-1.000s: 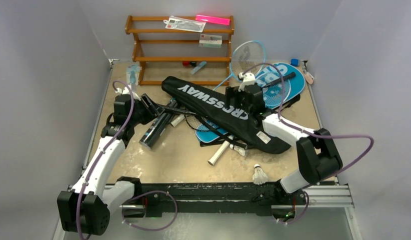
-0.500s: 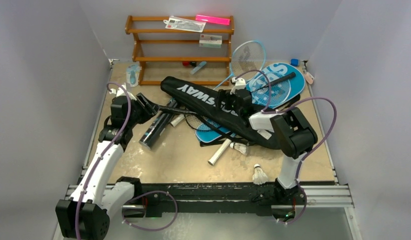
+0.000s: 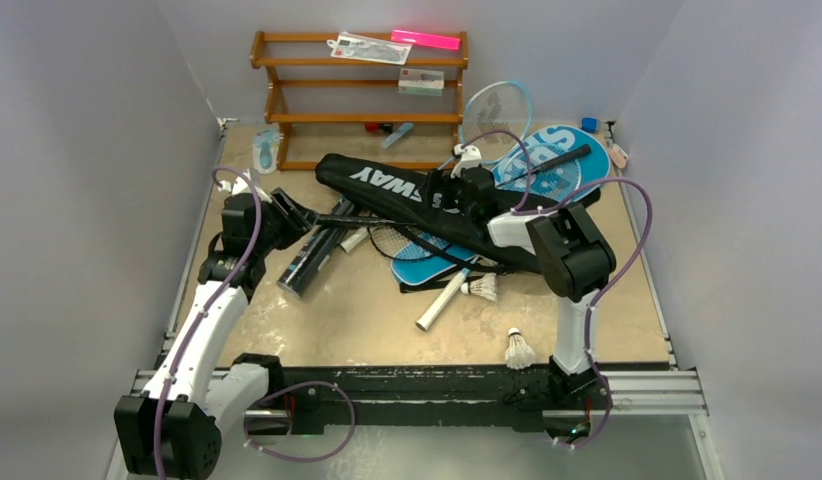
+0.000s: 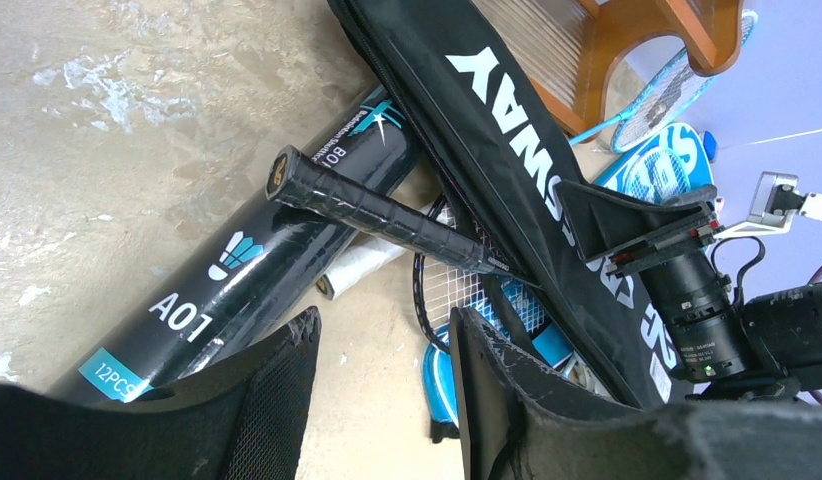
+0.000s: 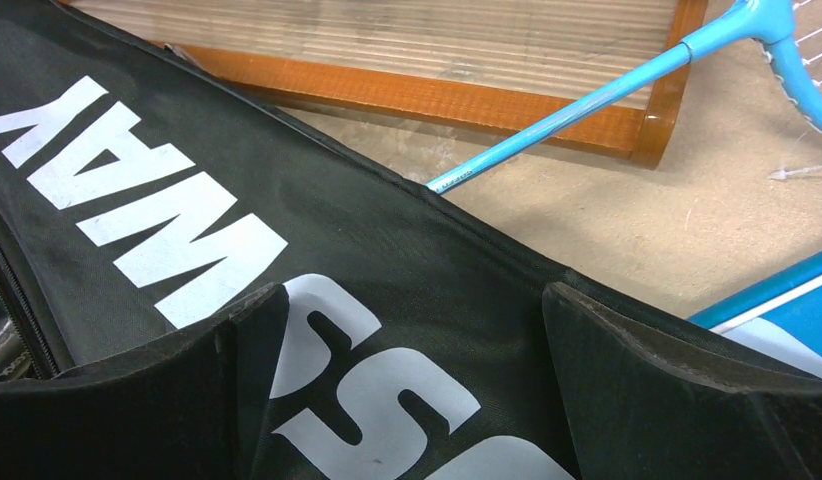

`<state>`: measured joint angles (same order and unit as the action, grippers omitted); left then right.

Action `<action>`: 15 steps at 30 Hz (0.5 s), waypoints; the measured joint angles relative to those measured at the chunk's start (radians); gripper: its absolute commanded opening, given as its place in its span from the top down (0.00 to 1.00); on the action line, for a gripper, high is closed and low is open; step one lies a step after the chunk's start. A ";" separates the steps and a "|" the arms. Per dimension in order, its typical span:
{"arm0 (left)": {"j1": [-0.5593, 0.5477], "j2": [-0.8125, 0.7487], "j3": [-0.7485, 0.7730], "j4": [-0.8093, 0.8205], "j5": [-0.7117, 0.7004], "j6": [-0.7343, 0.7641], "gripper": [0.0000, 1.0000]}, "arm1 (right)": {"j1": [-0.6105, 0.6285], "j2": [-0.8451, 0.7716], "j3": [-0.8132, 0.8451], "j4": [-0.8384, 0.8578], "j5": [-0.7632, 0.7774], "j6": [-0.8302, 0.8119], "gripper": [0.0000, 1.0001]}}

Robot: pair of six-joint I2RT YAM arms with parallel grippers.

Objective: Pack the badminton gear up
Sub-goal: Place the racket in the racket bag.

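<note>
Cover (image 5: 387, 230) under wide-spread right pincer (image 5: 412, 297); left pincer (image 4: 385, 320) parted, empty.

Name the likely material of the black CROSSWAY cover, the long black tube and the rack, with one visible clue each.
CROSSWAY cover: matte woven fabric, weave visible. Tube: glossy card or plastic, it reflects light. Rack: varnished wood, apparently, orange-brown sheen.

CROSSWAY cover (image 3: 377, 182): black, flat, diagonal across table centre.
Tube (image 3: 307, 265): black, lying left of cover.
SPORT cover (image 3: 565, 165): blue, far right.
Light-blue racket (image 3: 495, 110): behind it.
Shuttlecocks (image 3: 519, 350): white, two, near front.
</note>
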<state>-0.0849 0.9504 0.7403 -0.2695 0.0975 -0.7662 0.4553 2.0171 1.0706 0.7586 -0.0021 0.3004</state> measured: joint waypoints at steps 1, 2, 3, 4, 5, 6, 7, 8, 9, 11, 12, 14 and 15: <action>0.000 0.000 0.000 0.000 0.001 0.000 0.52 | 0.000 0.002 0.004 -0.006 -0.003 0.002 0.01; 0.000 0.000 0.000 0.000 0.002 0.000 0.52 | 0.000 0.002 0.007 -0.011 -0.008 0.002 0.01; 0.000 0.000 0.000 0.000 0.002 0.000 0.52 | -0.001 0.003 0.008 -0.014 -0.012 0.003 0.01; 0.001 0.000 0.000 0.000 0.003 0.000 0.52 | -0.002 0.003 0.008 -0.015 -0.018 0.003 0.01; 0.002 0.000 0.000 0.000 0.003 0.000 0.52 | -0.002 0.003 0.008 -0.015 -0.020 0.003 0.01; 0.002 0.000 0.000 0.000 0.003 0.000 0.52 | -0.002 0.003 0.008 -0.014 -0.021 0.004 0.01; 0.002 0.000 0.000 0.000 0.003 0.000 0.52 | -0.002 0.003 0.008 -0.014 -0.021 0.004 0.01; 0.003 -0.001 0.000 0.000 0.003 0.000 0.52 | -0.002 0.003 0.008 -0.014 -0.021 0.005 0.01; 0.004 -0.001 0.000 0.000 0.003 0.000 0.52 | -0.002 0.003 0.008 -0.014 -0.021 0.006 0.01; 0.006 -0.001 0.000 0.000 0.003 0.000 0.52 | -0.002 0.003 0.008 -0.015 -0.021 0.006 0.01; 0.006 -0.001 0.000 0.000 0.003 0.000 0.52 | -0.002 0.003 0.008 -0.016 -0.021 0.006 0.01; 0.006 -0.002 0.000 0.000 0.003 0.000 0.52 | -0.002 0.003 0.008 -0.016 -0.023 0.007 0.01; 0.006 -0.003 0.000 0.000 0.003 0.000 0.52 | -0.002 0.003 0.008 -0.017 -0.024 0.008 0.01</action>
<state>-0.0792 0.9478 0.7403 -0.2695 0.1001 -0.7662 0.4530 2.0205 1.0790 0.7414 -0.0261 0.3084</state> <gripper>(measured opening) 0.479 0.987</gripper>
